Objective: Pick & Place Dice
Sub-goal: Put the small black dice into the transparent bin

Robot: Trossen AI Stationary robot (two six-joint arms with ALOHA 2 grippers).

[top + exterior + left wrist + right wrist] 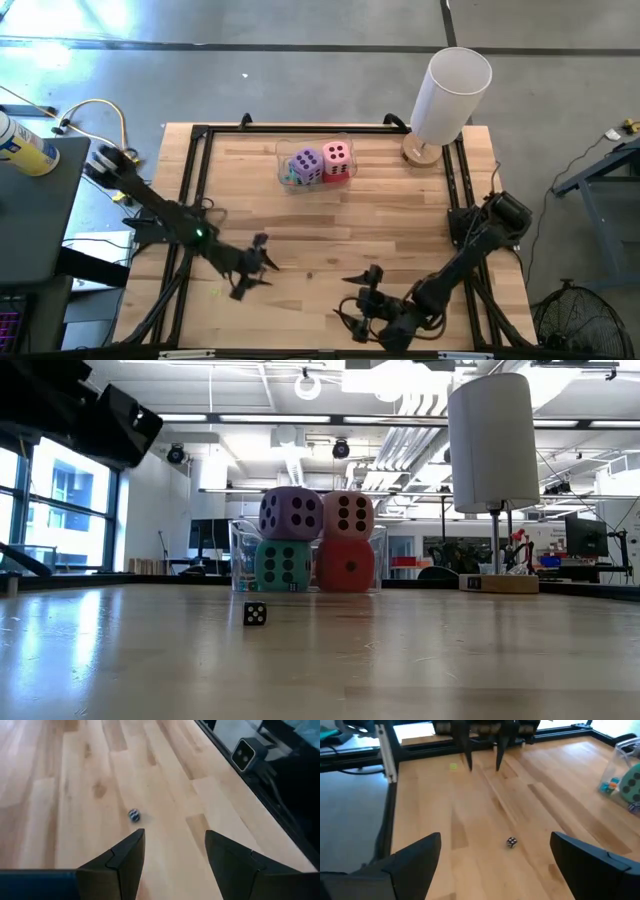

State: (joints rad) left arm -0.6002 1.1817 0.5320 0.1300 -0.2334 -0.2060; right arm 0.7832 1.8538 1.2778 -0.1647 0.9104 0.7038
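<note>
High view: small die (pixel 309 274) (mid-table) lies well apart from edges.

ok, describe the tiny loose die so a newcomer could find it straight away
Start at the clear container near the table's far edge, holding four big coloured dice stacked two on two. Come toward the near edge, onto bare wood between the two arms: the small die lies there alone, touching nothing. Unlike the soft coloured cubes, it is tiny and dark with white pips.

Two arms, matte black, slender jointed links. Left arm (pixel 170 215) carries a small green indicator light. Each gripper has two flat, tapered black fingers (pixel 120 862) with angular bevelled edges.
</note>
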